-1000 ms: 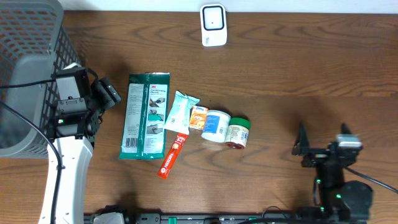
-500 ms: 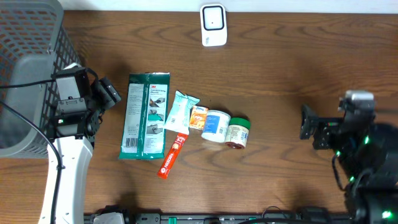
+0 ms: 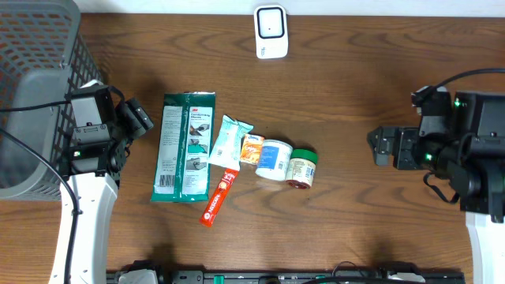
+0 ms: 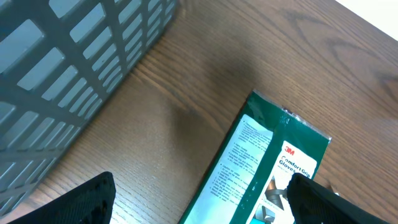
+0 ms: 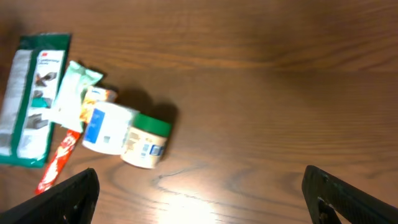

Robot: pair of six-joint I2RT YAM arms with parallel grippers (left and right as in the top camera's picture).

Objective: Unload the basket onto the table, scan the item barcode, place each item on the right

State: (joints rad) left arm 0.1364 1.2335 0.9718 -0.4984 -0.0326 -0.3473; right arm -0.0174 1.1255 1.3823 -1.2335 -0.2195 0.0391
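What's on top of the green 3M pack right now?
Nothing sits squarely on the green 3M pack; its printed face shows. The pale packet seems to overlap its right edge, and the red sachet lies along it. Its underside is hidden.

Green-lidded jar [image 5: 144,144] on wooden table [image 5: 280,87]

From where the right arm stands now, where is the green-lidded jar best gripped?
Probably end to end, lid and base, coming from above. The green-lidded jar lies on its side, and the white tub seems to touch one long side, so the ends are freer.
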